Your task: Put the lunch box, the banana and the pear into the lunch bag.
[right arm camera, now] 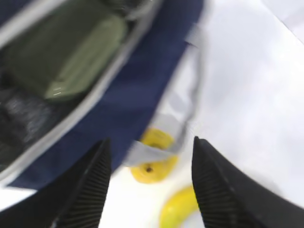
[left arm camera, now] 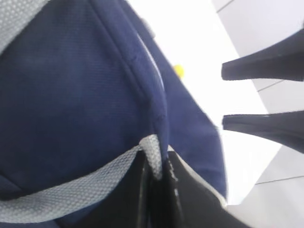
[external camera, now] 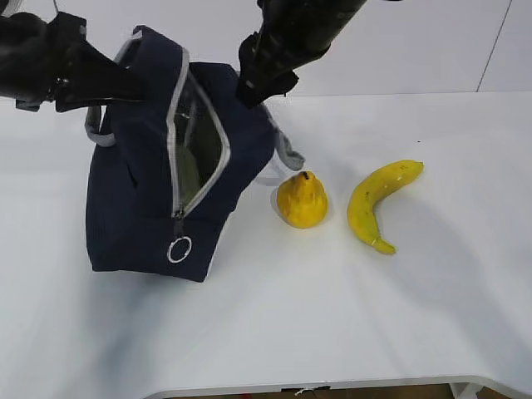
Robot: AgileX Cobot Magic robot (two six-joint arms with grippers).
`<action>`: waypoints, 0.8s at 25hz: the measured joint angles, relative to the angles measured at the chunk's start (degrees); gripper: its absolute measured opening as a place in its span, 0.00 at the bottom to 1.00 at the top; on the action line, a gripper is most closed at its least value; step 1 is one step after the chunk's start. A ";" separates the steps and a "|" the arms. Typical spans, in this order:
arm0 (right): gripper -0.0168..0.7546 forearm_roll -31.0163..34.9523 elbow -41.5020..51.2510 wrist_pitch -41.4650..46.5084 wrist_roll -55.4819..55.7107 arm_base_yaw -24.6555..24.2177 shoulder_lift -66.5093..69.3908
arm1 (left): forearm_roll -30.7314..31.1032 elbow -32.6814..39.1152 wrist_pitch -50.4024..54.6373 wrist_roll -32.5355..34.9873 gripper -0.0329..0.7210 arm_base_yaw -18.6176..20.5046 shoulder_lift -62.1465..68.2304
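While the white tabletop [external camera: 432, 316] fills most of the exterior view, its front edge curves along the bottom of the frame, and the lower half and right side lie bare, leaving wide room there. The navy lunch bag [external camera: 133, 216] stands tilted at left of centre, its grey-edged zip opening facing the camera and gaping, the ring pull [external camera: 179, 249] hanging low on its front. Through the opening a pale green shape shows; in the right wrist view this is the lunch box [right arm camera: 71, 52], blurred, sitting inside the bag at upper left.

Just right of the bag, the pear [external camera: 302, 200] sits on the tabletop, close to the bag's side and a grey handle loop [external camera: 288, 151]. The banana [external camera: 378, 204] lies further right, apart from the pear, curving from upper right to lower left.

From the upper left of the frame, the left gripper [left arm camera: 159, 175] reaches in; in the left wrist view its fingers are together, clamped on the bag's rim where a grey webbing handle [left arm camera: 71, 192] meets the navy fabric. The right gripper [right arm camera: 149, 156] hangs above the bag's top right corner, cut off by the upper edge in the exterior view; its fingers stand apart with nothing between them.

The right wrist view is smeared, so the pear and banana below read only as yellow patches.
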 joint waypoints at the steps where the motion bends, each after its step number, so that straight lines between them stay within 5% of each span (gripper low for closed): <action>1: 0.61 -0.68 0.00 0.39 1.28 0.00 -0.41 | -1.55 0.00 0.30 1.07 0.05 -0.11 0.00; 6: 0.61 -6.29 -0.13 2.66 10.01 0.00 -2.44 | -4.47 0.00 0.53 3.32 0.05 -0.30 0.00; 14: 0.61 -30.59 -0.26 9.67 47.29 -0.61 -3.24 | -4.47 0.00 0.92 3.56 0.05 -0.30 0.00; 20: 0.61 -36.98 -0.26 13.08 71.65 -0.64 -3.11 | -3.99 0.00 1.88 3.56 0.05 -0.30 0.00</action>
